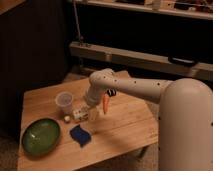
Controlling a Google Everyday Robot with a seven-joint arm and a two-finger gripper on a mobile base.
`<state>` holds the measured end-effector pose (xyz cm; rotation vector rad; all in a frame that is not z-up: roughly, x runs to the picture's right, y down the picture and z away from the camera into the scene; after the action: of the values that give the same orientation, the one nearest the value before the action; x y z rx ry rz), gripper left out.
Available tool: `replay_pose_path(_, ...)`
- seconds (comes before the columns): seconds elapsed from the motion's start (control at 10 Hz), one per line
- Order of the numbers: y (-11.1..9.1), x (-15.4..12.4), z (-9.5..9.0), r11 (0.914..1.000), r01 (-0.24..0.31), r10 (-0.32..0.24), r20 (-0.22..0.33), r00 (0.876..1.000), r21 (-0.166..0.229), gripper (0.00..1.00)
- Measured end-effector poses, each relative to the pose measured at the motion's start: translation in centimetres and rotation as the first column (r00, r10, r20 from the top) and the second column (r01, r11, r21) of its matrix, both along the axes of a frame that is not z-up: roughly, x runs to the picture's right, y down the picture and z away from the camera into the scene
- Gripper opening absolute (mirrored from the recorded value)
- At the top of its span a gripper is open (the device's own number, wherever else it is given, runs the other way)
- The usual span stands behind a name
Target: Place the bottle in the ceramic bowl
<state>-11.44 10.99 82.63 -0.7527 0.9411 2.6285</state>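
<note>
Found pincer (90, 113) low over the bench (127, 125), near the middle of the top, at the end of a white arm (142, 88) reaching in from the right; could not tell how far open it stands, nor whether it has hold of anything. Noted an orange carrot (106, 103) on the bench, just right of the pincer.

Located bottle (78, 114) on the bench directly left of the pincer, close to it, lying low; unable to say whether touching or gripped; recorded a small pale round spot just left of the bottle, nature not determinable.

Logged clear plastic cup (64, 102) upright, just beyond the bottle on its far-left side; close, contact not determinable.

Logged blue sponge (80, 134) flat on the bench, nearer than the bottle and just apart from it.

Located ceramic bowl (41, 136) at the near-left corner of the bench, green and glossy with a darker rim, upright, nothing visible inside; set left of the sponge and apart from bottle and pincer.

Noted white robot body (189, 127) filling the right side; grey ledge (145, 57) running along the dark far wall.
</note>
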Motion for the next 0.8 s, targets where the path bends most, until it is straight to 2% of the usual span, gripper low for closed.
replay_pose_path(0.2,0.3,-0.5,1.1,0.9997,0.020,-0.020,0.002,1.000,-0.015,0.80)
replay_pose_path(0.5,2.6,-0.7,2.4,0.9991,0.037,-0.037,0.000,0.999,-0.022,0.79)
replay_pose_path(0.8,3.9,-1.3,2.9,0.9994,0.027,-0.027,0.004,1.000,-0.021,0.54)
